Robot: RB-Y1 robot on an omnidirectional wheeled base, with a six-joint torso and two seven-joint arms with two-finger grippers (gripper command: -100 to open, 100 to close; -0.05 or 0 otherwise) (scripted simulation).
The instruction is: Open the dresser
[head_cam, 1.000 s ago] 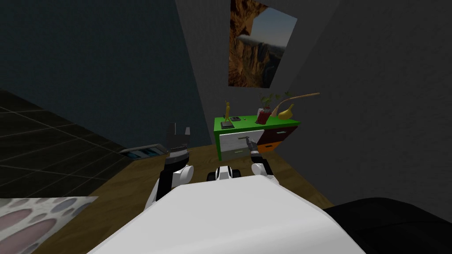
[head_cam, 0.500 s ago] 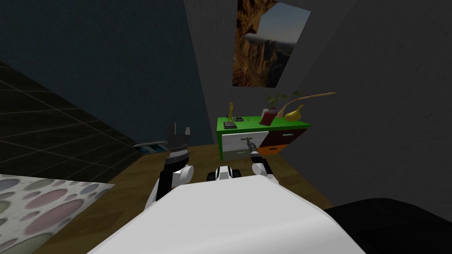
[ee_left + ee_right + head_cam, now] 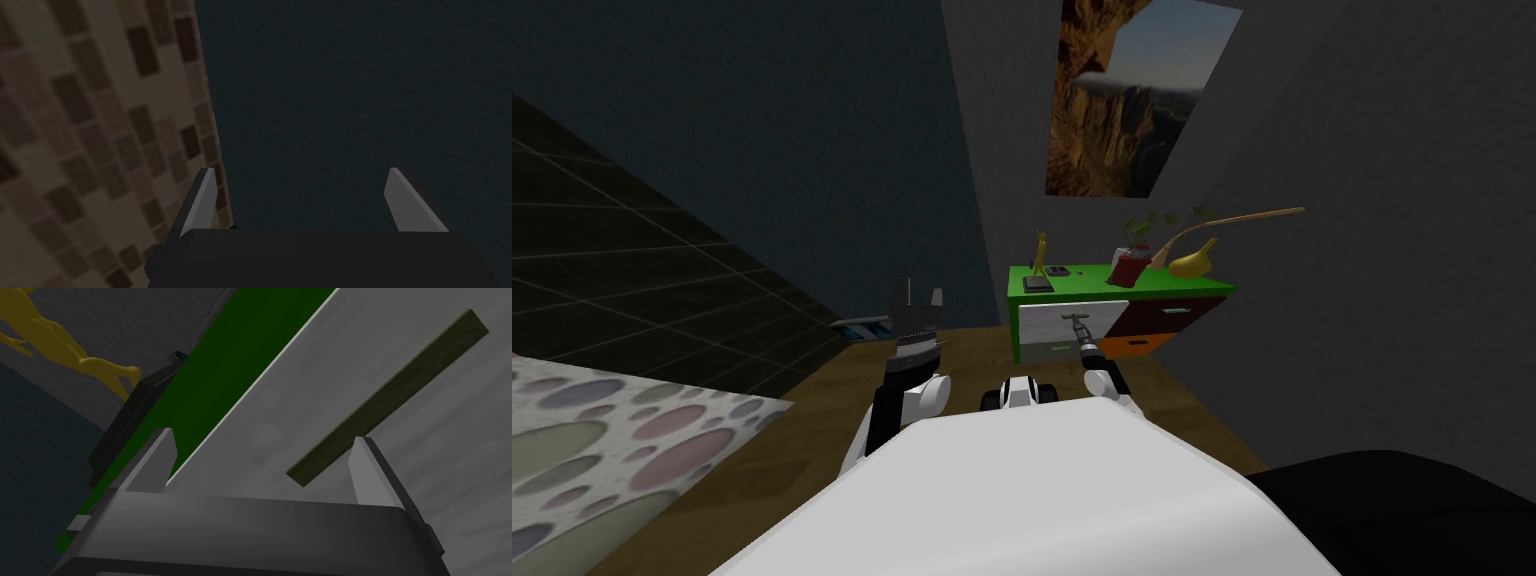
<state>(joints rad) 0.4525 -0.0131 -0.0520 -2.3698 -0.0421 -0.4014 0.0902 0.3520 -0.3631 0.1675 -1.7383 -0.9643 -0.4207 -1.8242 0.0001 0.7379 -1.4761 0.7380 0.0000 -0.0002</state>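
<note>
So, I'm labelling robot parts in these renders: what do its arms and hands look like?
The left hand and the right hand each have two thin, light grey, blade-like fingers on a dark box. The left arm is white with a black forearm and a ribbed grey wrist; the right arm is white with dark joints.

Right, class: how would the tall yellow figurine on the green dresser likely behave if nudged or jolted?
The yellow figurine is tall and thin, so it probably tips easily, though its flat dark base may steady it. It looks rigid, not floppy. Standing near the dresser front above the white drawer, it might topple if the right hand tugs hard.
</note>
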